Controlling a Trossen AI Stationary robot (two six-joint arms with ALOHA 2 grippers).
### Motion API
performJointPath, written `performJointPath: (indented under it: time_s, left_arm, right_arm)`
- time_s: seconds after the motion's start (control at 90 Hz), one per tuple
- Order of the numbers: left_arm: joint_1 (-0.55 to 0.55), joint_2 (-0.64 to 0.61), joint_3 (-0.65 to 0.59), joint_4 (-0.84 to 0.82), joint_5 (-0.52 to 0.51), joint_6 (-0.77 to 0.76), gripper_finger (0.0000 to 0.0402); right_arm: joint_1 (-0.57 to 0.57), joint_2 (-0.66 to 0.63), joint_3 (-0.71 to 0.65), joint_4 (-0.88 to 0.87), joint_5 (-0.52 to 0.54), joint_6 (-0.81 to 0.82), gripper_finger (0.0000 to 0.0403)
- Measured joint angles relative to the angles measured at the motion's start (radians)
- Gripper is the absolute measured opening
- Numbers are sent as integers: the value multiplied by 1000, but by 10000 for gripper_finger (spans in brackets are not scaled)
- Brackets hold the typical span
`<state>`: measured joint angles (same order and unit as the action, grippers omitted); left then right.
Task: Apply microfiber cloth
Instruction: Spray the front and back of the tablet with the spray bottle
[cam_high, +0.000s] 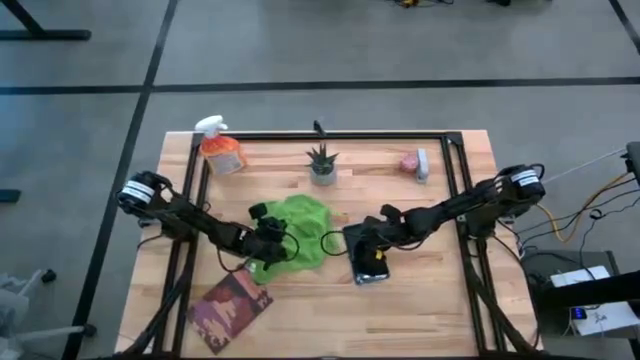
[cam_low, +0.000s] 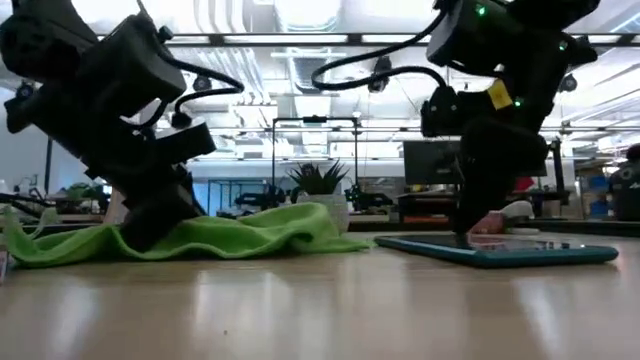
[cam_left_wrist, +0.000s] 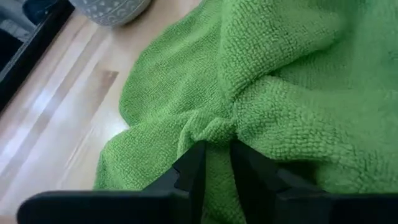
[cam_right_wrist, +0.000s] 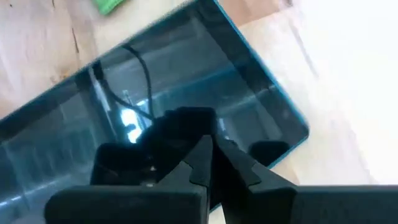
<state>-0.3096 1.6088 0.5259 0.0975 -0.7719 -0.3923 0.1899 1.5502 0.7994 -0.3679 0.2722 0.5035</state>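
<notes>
High view, left to right: your orange spray bottle (cam_high: 222, 152) stands at the table's (cam_high: 430, 310) far left corner, and a patterned booklet (cam_high: 232, 308) lies near the front edge; your left gripper (cam_high: 272, 242) is down on the microfiber cloth (cam_high: 303, 228), which lies rumpled at mid-table, just in front of the small potted plant (cam_high: 322, 165); the left wrist view shows its fingers (cam_left_wrist: 189, 168) pinching a bunched fold of the green fabric (cam_left_wrist: 280, 106); to the right, your right gripper (cam_high: 362, 243) sits over the dark tablet (cam_high: 371, 265), which lies flat beside the cloth without touching it; the right wrist view shows those fingers (cam_right_wrist: 200, 158) pressed together, tips against the glass (cam_right_wrist: 186, 81); a small pink and white object (cam_high: 415, 163) rests near the far right rail.
</notes>
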Motion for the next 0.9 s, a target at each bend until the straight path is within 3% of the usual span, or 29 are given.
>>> performJointPath:
  time_s: [0.178, 0.278, 0.356, 0.611, 0.744, 0.9]
  left_arm:
    - [-2, -74, 8, 15, 42, 37, 66]
    - [-2, -173, 38, 4, 121, 82, 68]
    - [-4, -269, 52, -42, 127, 149, 68]
    - [-2, -587, 49, -279, -243, 150, 85]
    - [20, -720, 48, -404, -258, 127, 123]
    - [74, -838, 48, -440, -226, 85, 176]
  right_arm:
    - [2, -36, 2, 6, 27, -5, 0]
    - [12, -39, 2, 29, 26, -7, 0]
    - [21, -37, 2, 40, 26, -17, 0]
    - [61, -37, 2, 120, 71, -31, 0]
    - [74, -37, 2, 126, 73, -32, 0]
    - [78, -37, 2, 128, 93, -32, 0]
